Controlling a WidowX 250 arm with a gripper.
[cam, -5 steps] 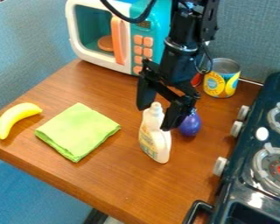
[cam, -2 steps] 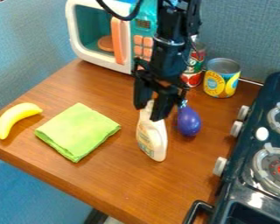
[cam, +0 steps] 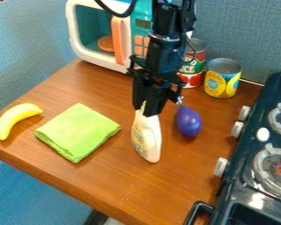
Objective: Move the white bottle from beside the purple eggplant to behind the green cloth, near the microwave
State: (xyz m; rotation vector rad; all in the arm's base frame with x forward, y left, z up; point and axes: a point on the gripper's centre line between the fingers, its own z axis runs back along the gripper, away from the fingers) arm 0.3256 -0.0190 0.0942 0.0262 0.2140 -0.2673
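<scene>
The black gripper [cam: 144, 107] hangs over the middle of the wooden table, its fingers closed around the neck of a white bottle [cam: 147, 137]. The bottle's cap is hidden between the fingers, and its body leans slightly. Just right of it lies a purple eggplant-like toy [cam: 189, 121]. To the left is a folded green cloth [cam: 78, 132], and a yellow banana [cam: 16, 118] lies by the table's left edge.
A toy microwave [cam: 96, 33] stands at the back left. Behind the gripper are a red and green can [cam: 192, 66] and a yellow can [cam: 222, 79]. A dark toy stove [cam: 266, 162] borders the right side.
The gripper has moved left and its fingers have come together on the bottle's neck. The bottle has shifted slightly left, and the red and green can has come into view.
</scene>
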